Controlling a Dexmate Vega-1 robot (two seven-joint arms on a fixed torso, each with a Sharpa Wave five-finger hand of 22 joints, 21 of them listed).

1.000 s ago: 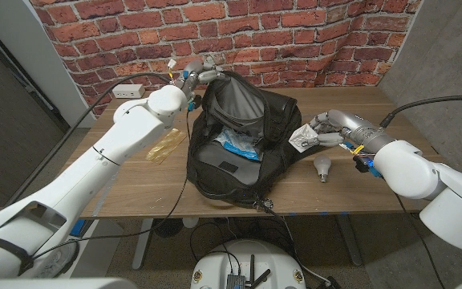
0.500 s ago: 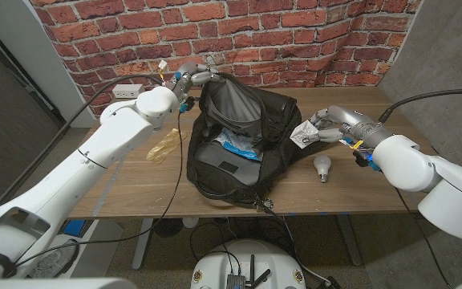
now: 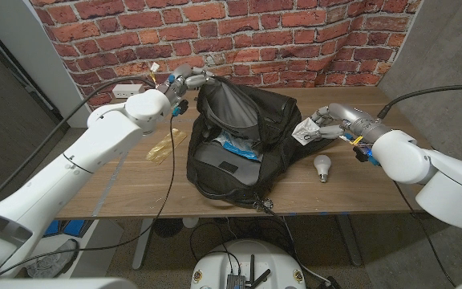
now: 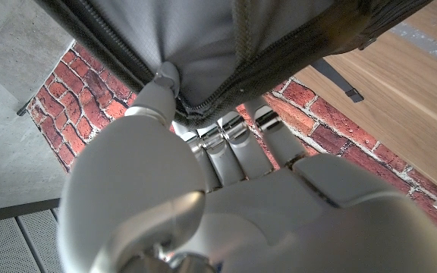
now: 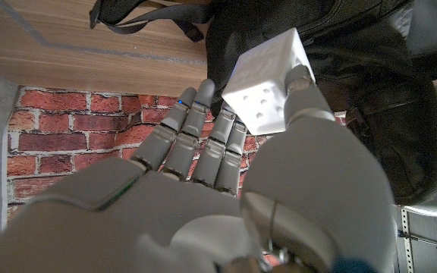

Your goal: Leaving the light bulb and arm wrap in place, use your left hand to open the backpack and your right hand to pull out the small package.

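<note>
The black backpack (image 3: 243, 132) lies open in the middle of the table, its grey lining showing. My left hand (image 3: 189, 76) grips the upper edge of the backpack's flap (image 4: 226, 53) at the back left and holds it up. To the right of the bag, my right hand (image 3: 327, 124) pinches the small white package (image 3: 303, 132), which is clear of the bag. In the right wrist view the package (image 5: 268, 80) sits between thumb and fingers. The light bulb (image 3: 322, 168) lies on the table near the right hand. The tan arm wrap (image 3: 165, 145) lies left of the bag.
Blue and white items (image 3: 235, 142) remain inside the bag. A white power strip (image 3: 128, 91) sits at the back left by the brick wall. A strap and cable (image 3: 263, 205) trail over the table's front edge.
The left hand has pulled the flap edge a little further left and towards the front. The right hand with the package has barely moved.
</note>
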